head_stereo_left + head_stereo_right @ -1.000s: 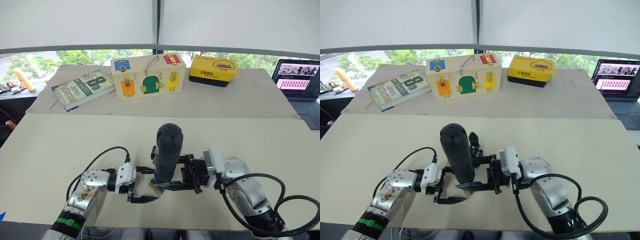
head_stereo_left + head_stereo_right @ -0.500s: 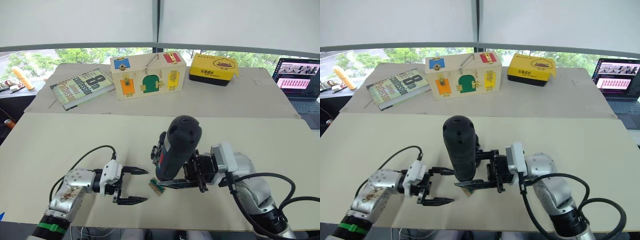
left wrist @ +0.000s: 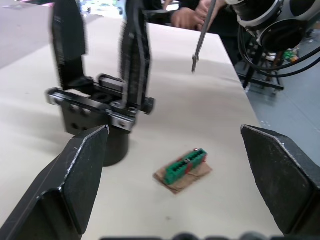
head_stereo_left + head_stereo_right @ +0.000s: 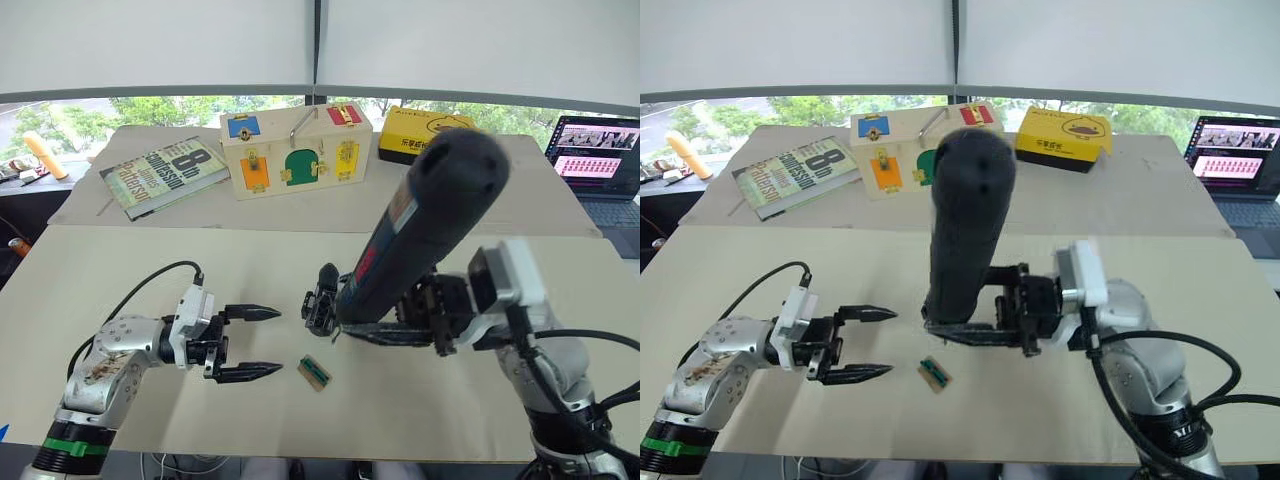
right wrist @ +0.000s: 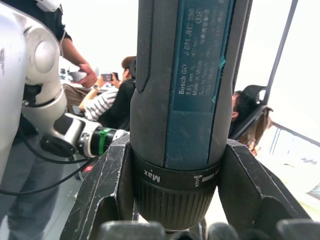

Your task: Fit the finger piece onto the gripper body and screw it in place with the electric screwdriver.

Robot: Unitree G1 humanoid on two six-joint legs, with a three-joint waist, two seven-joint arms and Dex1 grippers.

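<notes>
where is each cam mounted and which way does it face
Left/right eye views: on the head, looking forward and down at the table; both arms show.
Left wrist view: along the open left gripper toward the gripper body and green block.
Right wrist view: along the right gripper, clamped on the electric screwdriver.
Shared: the gripper body, also in the head views.
</notes>
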